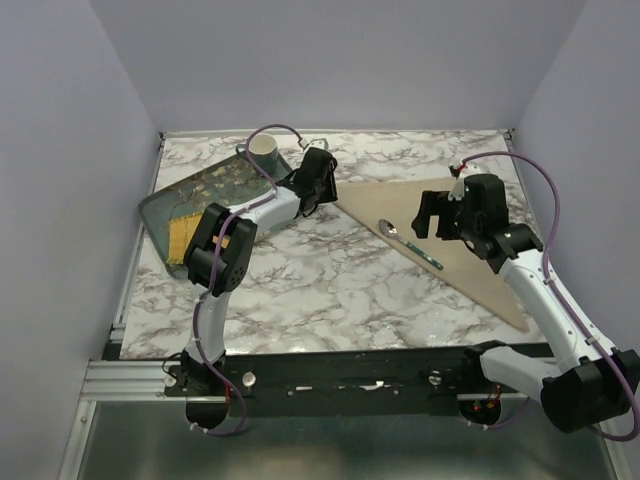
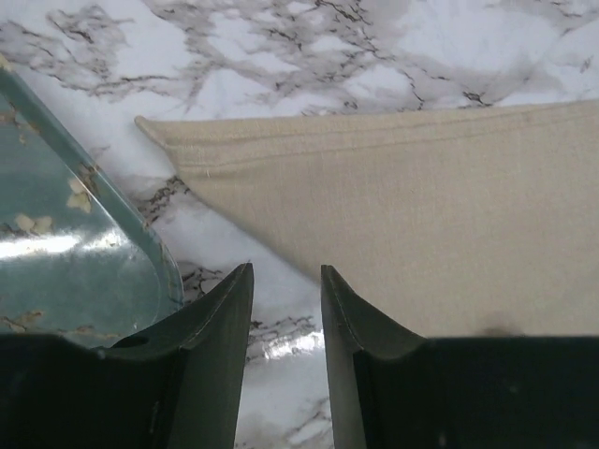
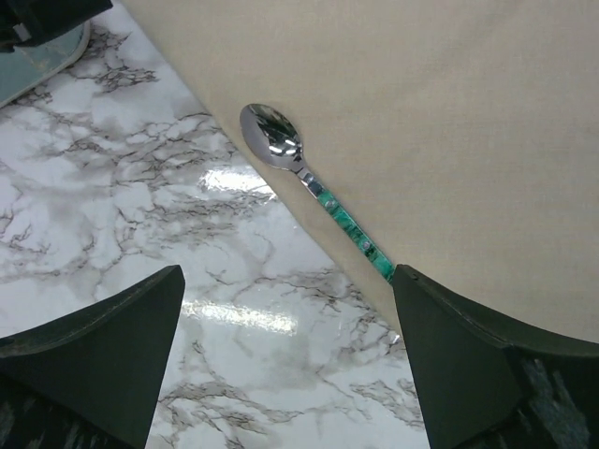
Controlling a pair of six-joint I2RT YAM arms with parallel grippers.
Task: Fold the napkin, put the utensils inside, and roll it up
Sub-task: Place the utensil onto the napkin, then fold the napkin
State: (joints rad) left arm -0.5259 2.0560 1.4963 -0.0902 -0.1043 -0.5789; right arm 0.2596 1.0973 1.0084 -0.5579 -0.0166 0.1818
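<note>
The beige napkin (image 1: 455, 230) lies folded into a triangle on the right half of the marble table. The spoon (image 1: 408, 243), silvery bowl and teal handle, lies on it along its folded front edge. My right gripper (image 1: 428, 216) hovers open and empty well above the spoon; the right wrist view shows the spoon (image 3: 314, 187) on the napkin (image 3: 449, 122) between my wide-apart fingers. My left gripper (image 1: 322, 172) is open and empty at the napkin's left corner; the left wrist view shows that corner (image 2: 374, 206) ahead of my narrowly parted fingers.
A dark teal floral tray (image 1: 195, 195) sits at the back left with a white cup (image 1: 262, 147) at its far end and a yellow woven piece (image 1: 185, 235) on its near end. The tray's rim (image 2: 140, 234) shows beside my left fingers. Walls enclose the table.
</note>
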